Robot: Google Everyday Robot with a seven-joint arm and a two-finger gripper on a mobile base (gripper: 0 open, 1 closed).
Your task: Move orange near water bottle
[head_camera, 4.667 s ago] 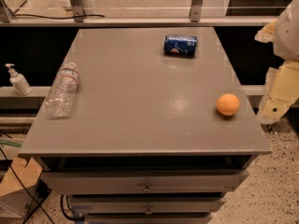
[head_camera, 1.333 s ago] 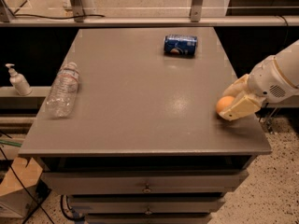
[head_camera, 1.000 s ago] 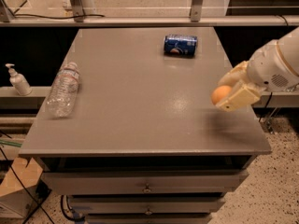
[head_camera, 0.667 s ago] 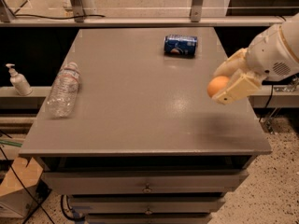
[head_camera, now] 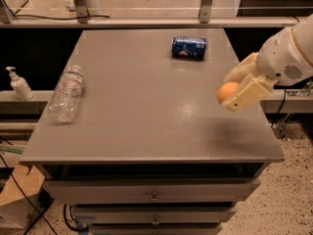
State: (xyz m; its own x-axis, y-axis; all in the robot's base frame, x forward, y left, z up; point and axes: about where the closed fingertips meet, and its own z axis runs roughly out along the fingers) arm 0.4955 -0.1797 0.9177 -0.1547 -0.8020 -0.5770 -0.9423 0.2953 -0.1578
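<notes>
Cream gripper (head_camera: pixel 228 93) is hovering over the table (head_camera: pixel 146 111) on its right side, fingers (head_camera: pixel 248 93) clamping the orange (head_camera: pixel 226 91). Water bottle (head_camera: pixel 66 94) is lying way off left.

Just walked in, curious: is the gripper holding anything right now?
Gripper: shut on the orange, held in the air over the right side of the table.

The grey table (head_camera: pixel 146 116) bore a water bottle (head_camera: pixel 66 96) on its side at left and a blue soda can (head_camera: pixel 189 47) at upper centre. At right, the gripper (head_camera: pixel 234 94) held the orange (head_camera: pixel 225 91) above it.
</notes>
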